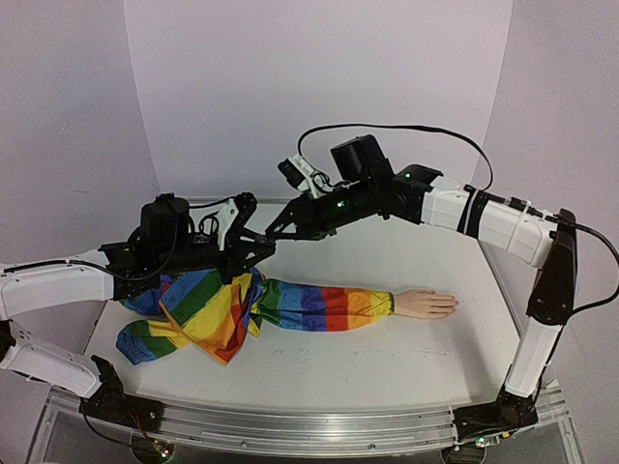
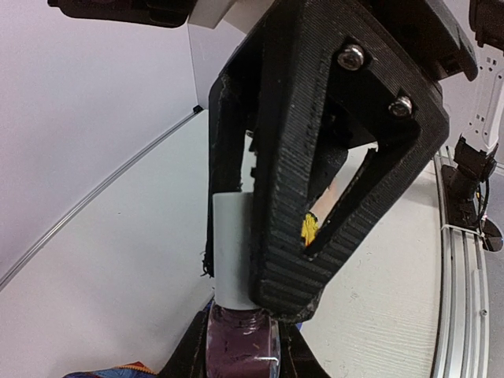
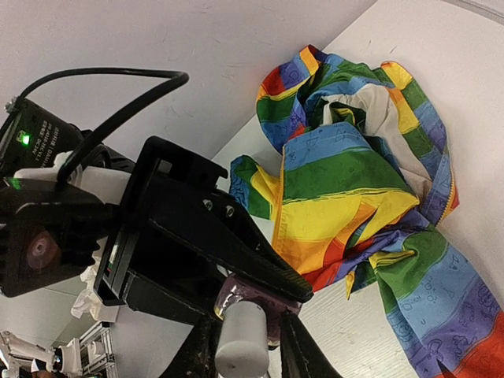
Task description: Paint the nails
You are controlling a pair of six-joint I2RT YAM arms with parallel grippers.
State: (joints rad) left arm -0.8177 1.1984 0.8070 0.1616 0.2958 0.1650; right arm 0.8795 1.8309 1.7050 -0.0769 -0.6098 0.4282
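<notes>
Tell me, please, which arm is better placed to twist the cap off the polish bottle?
Right. The right gripper clasps the white cap from both sides, while the left gripper holds the bottle by its dark glass body.

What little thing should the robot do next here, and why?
Probably clamp the right gripper firmly on the white cap, ready to unscrew it. The left gripper grips the dark polish bottle, the right fingers flank its cap, and the cap is still on, so no brush is free for the nails.
</notes>
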